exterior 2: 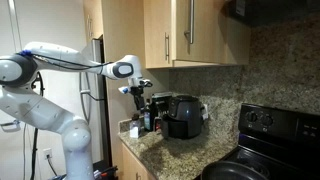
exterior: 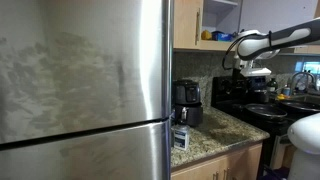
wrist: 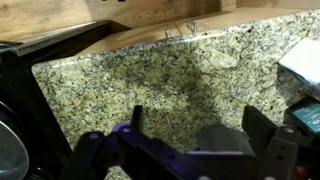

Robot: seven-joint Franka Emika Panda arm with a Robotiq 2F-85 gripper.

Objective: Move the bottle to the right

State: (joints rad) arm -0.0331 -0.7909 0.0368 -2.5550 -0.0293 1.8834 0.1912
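Note:
The bottle (exterior 2: 152,113) is a tall dark cylinder standing upright on the granite counter (exterior 2: 160,147), close against the black coffee maker (exterior 2: 184,116). In an exterior view my gripper (exterior 2: 138,92) hangs above the counter, higher than the bottle's top and apart from it. In both exterior views the arm reaches in level, ending at the gripper (exterior: 247,67). The wrist view shows the gripper (wrist: 200,125) open over bare granite, its two dark fingers (wrist: 262,128) wide apart with nothing between them. The bottle shows at the right edge of the wrist view.
The coffee maker (exterior: 187,101) stands at the back of the counter with a small white box (exterior: 180,136) in front of it. A black stove (exterior: 262,108) borders the counter on one side and a steel fridge (exterior: 85,90) on the other. Wooden cabinets (exterior 2: 195,32) hang overhead.

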